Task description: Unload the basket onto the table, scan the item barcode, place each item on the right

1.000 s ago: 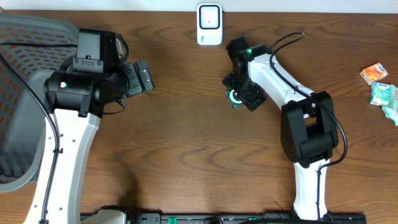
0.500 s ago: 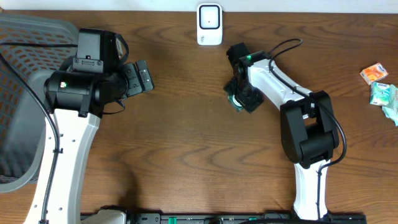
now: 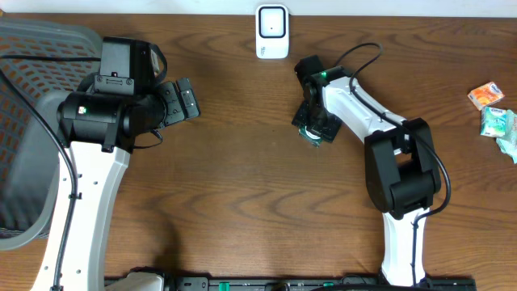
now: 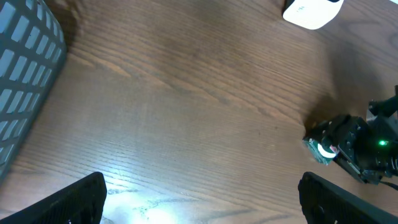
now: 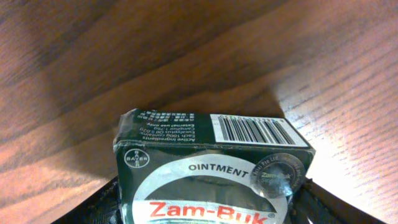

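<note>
Your right pincer (image 5: 208,200) looks clamped on the Zam-Buk ointment box (image 5: 211,155); the left pincer (image 4: 205,202) stands apart. Pickup step: next, let go of the box on the table and back off.

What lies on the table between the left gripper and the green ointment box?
Nothing: only bare wooden table lies between the left gripper and the ointment box. The overhead view shows it, the left wrist view too.

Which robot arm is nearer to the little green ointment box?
The right. The right gripper sits over the ointment box, fingers against both its sides; the left gripper hangs open far across the table.
</note>
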